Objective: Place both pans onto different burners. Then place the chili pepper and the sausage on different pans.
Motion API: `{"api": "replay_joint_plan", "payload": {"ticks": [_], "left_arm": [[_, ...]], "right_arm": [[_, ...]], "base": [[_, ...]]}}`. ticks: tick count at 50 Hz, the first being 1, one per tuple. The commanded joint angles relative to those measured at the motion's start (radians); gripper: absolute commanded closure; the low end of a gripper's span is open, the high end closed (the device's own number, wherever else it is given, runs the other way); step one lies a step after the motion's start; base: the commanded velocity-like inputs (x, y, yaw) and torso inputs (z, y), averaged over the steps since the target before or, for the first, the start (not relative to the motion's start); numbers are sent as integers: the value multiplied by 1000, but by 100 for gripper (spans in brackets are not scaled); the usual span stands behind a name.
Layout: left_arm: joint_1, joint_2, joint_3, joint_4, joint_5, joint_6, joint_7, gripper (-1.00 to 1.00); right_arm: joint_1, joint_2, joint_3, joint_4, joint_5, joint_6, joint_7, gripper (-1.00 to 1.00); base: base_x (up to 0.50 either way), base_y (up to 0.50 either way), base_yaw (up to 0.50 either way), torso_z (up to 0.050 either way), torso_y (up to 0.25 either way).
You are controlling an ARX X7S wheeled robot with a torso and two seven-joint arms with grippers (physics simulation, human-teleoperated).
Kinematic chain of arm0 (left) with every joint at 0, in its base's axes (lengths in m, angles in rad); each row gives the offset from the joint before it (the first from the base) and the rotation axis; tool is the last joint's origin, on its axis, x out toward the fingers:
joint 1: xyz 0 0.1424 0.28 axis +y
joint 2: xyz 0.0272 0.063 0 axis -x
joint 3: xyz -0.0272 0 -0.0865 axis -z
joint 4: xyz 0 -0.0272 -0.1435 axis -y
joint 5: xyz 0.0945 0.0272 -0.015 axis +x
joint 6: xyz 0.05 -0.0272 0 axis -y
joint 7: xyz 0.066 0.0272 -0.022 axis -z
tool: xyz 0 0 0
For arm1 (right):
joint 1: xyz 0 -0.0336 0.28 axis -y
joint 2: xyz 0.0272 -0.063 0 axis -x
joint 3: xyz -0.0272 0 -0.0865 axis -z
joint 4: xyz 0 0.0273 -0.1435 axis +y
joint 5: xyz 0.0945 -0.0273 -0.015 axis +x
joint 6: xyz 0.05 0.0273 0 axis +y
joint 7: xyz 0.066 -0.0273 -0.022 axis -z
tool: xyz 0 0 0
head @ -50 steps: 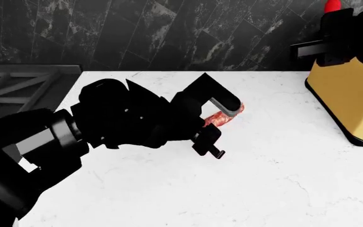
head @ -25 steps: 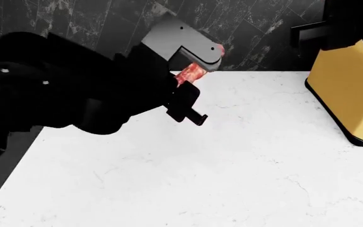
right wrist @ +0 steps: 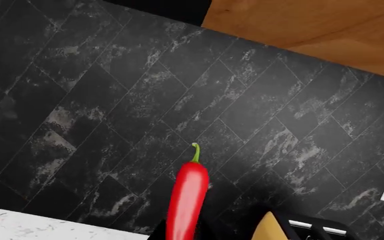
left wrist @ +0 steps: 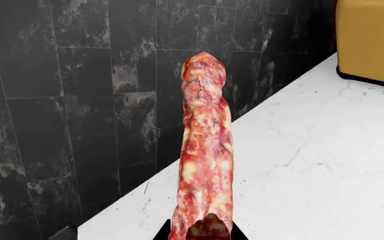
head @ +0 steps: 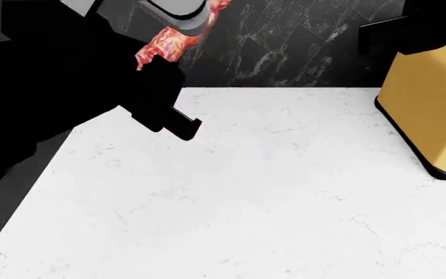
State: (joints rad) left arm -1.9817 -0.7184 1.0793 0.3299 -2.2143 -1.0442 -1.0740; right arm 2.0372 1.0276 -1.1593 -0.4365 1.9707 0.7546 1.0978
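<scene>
With the sausage (left wrist: pixel 204 155) pinched in the left gripper (head: pixel 178 36) and the chili pepper (right wrist: pixel 187 200) apparently pinched in the right gripper, both lifted clear of the white counter (head: pixel 285 192), placement on the pans, unseen here, is judged still outstanding.

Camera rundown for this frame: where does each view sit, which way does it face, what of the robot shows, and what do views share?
Head view: on the robot's head, looking forward and down over the white counter; the left arm fills the left side, the left gripper holding the sausage raised.
Left wrist view: near the left gripper, looking along the sausage toward the dark tiled wall; almost no gripper shows.
Right wrist view: near the right gripper, facing the wall past the chili pepper; its fingertips just show at the bottom edge.
Shared: sausage, counter and yellow box in head and left wrist views.
</scene>
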Motion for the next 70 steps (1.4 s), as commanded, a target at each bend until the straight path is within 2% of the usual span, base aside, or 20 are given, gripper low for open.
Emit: {"api": "replay_joint_plan", "payload": {"ticks": [1,24,43,70], "left_arm": [[-59,-60,-10,39,-89,-10,-68,100],[-72,-62,-19,40,-97,-6,-65,100],[-77,-68,-22,42,-105,-5,-65,100],[-81,-69,-26,40,-107,-4,-66,100]], "right_arm": [[-1,-1,25,-39,-59,-8,-42,100],[-2,-3,35,-65,-85,13,-66,100],[7,-11,44,-70,-81,30,-65,100],[8,-14,56,-89,-95,49,-73,100]], "base": [[0,0,0,0,0],[-5,465,0,0,0],[-441,306,0,0,0],[0,500,0,0,0]]}}
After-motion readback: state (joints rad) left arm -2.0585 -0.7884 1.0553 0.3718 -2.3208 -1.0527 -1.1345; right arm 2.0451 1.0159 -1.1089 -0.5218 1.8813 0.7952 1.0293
